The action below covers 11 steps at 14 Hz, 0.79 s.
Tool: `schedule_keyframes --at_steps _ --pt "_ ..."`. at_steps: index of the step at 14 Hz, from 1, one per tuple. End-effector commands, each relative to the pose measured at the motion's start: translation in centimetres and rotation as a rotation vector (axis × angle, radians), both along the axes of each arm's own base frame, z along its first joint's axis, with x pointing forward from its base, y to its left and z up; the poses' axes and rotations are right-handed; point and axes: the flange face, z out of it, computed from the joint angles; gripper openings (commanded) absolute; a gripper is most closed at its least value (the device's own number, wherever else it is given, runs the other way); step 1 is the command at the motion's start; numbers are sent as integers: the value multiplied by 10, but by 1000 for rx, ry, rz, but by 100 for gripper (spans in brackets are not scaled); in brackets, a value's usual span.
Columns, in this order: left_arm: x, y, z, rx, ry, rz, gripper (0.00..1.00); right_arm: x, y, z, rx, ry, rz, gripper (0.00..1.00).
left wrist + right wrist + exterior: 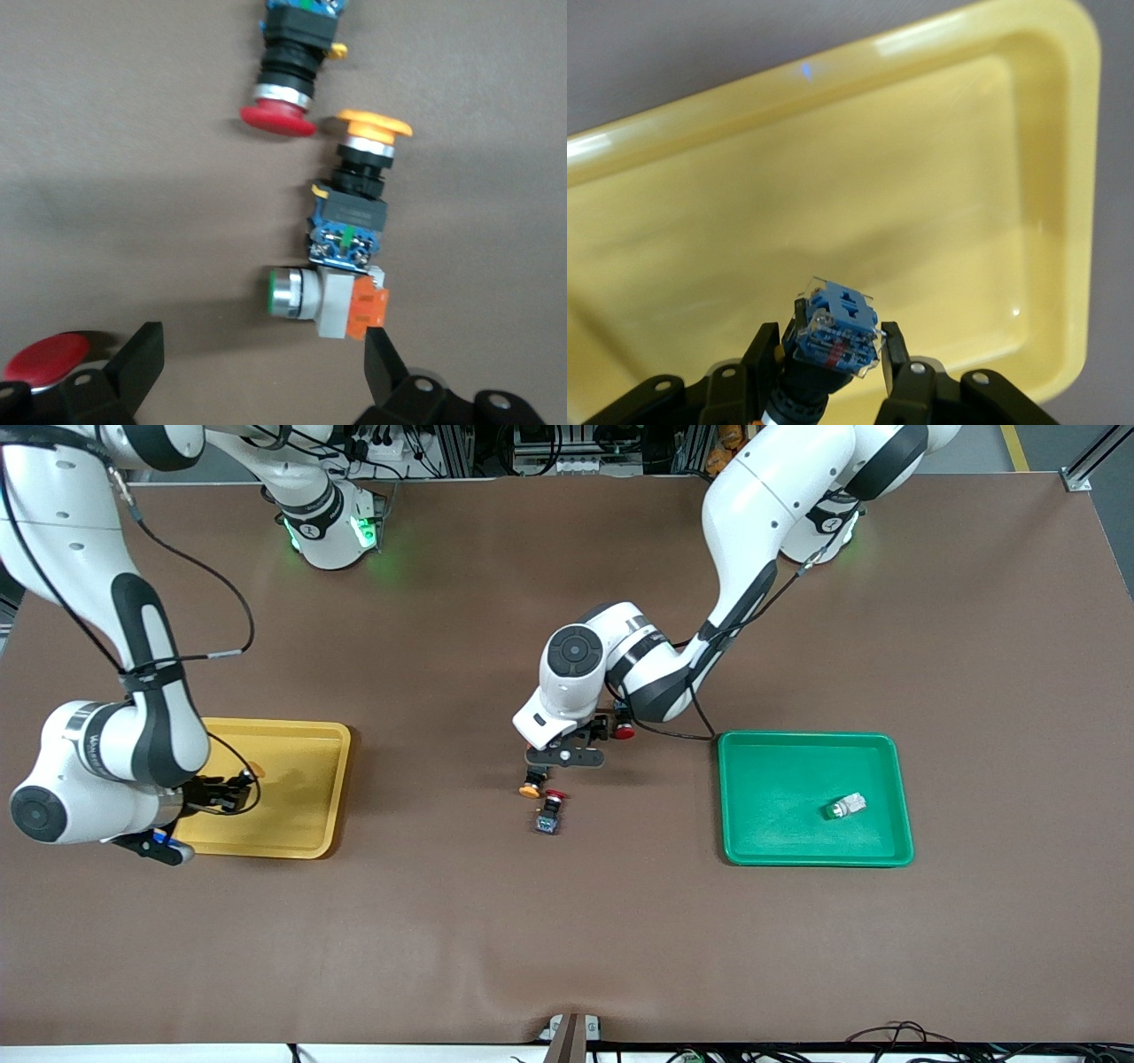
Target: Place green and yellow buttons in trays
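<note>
My right gripper point(229, 788) hangs over the yellow tray point(306, 815), shut on a dark-bodied yellow button point(835, 335) whose blue contact block points at the tray point(939, 177); its orange-yellow cap point(255, 767) shows in the front view. At mid-table my left gripper point(263, 367) is open above a white-bodied button point(323, 301) with a green ring and an orange part. That button lies close to one finger point(385, 367) and is untouched. Beside it lies a dark-bodied yellow-capped button point(359, 190) point(531, 786). The green tray point(753, 824) holds a white-bodied green button point(843, 806).
Two red-capped switches lie by the cluster: one point(288, 71) point(551, 810) nearest the front camera, another point(49, 359) point(625, 731) under the left arm's wrist. The brown table point(567, 939) stretches wide around both trays.
</note>
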Motion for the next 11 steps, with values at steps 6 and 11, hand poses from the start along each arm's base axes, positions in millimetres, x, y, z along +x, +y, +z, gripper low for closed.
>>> schedule_keyframes --at_steps 6,11 --pt "-11 -26 -15 -50 -41 -11 100 -3 -44 -32 38 -52 106 99" --pt "-10 -30 -35 -55 -49 15 100 3 -34 -18 32 -56 59 100"
